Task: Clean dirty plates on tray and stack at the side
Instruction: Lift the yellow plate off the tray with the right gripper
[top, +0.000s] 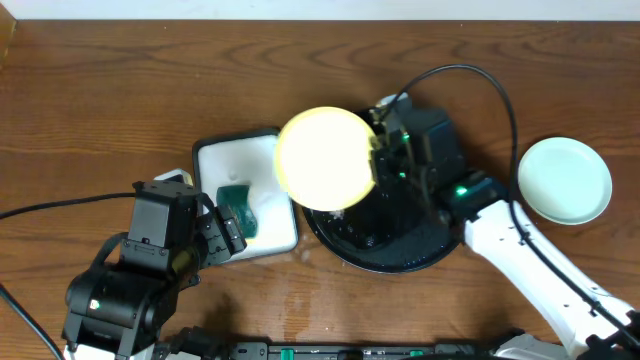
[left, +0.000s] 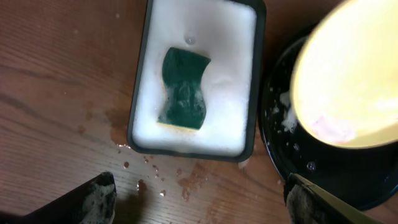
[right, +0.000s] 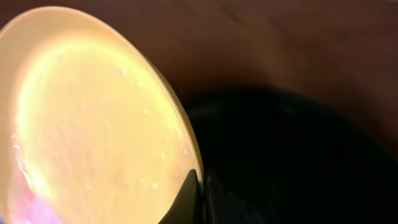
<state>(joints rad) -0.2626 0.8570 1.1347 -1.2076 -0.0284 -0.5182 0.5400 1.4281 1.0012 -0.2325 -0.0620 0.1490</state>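
Observation:
My right gripper (top: 378, 150) is shut on the rim of the pale yellow plate (top: 325, 158) and holds it tilted above the left side of the round black tray (top: 400, 250). The plate fills the left half of the right wrist view (right: 93, 118), with my fingers (right: 200, 193) pinching its edge; a faint pink smear shows on it in the left wrist view (left: 333, 127). One mint green plate (top: 564, 180) lies on the table at the right. The other green plate is out of view. My left gripper (left: 199, 199) is open and empty, over wet wood in front of the white tray.
A white rectangular dark-rimmed tray (top: 215, 160) of foam holds a green sponge (top: 238, 210), also seen in the left wrist view (left: 183, 90). Water drops (left: 155, 180) lie on the wood in front of it. Foam flecks sit in the black tray (left: 280, 118).

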